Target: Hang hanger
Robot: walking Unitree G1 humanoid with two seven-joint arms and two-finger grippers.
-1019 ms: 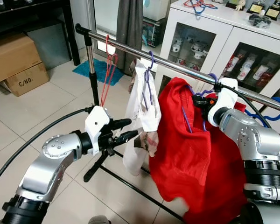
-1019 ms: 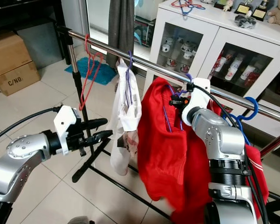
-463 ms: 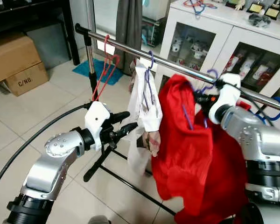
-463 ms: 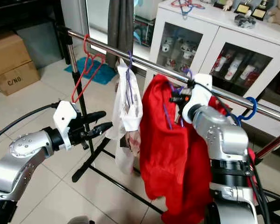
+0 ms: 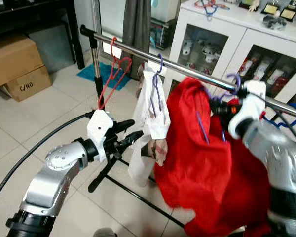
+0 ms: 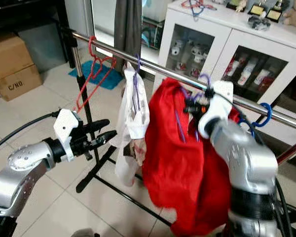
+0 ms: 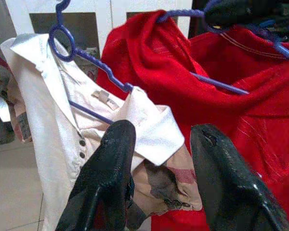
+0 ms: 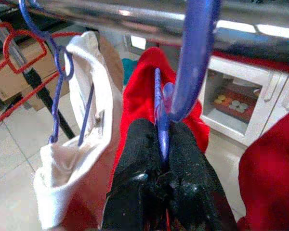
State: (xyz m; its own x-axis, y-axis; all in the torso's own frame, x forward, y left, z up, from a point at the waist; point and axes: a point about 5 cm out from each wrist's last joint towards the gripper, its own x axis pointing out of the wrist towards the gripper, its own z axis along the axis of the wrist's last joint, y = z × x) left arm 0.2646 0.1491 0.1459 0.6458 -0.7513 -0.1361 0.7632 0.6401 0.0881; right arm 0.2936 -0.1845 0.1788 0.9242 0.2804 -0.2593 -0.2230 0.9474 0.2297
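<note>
A purple hanger [image 8: 160, 103] carries a red shirt [image 5: 202, 148]. My right gripper [image 5: 223, 107] is shut on the hanger's neck, just under the steel rail [image 5: 187, 69]. The hanger's hook [image 8: 192, 57] crosses the rail [image 8: 135, 14]; I cannot tell whether it rests on it. My left gripper [image 5: 130, 133] stands open lower down, its fingers [image 7: 111, 178] pointing at a white shirt [image 5: 150, 106] that hangs on another purple hanger [image 7: 72, 48]. Nothing lies between them.
A bare red hanger [image 5: 113, 69] hangs near the rail's left end and a blue one [image 5: 292, 116] at its right. The rack's black base bar [image 5: 138, 192] crosses the tiled floor. Cardboard boxes [image 5: 15, 64] stand at left, a white glass-front cabinet [image 5: 227, 34] behind.
My right gripper has carried the purple hanger and red shirt to the right along the rail and slightly up. The red hanger has swung. My left gripper has barely moved.
</note>
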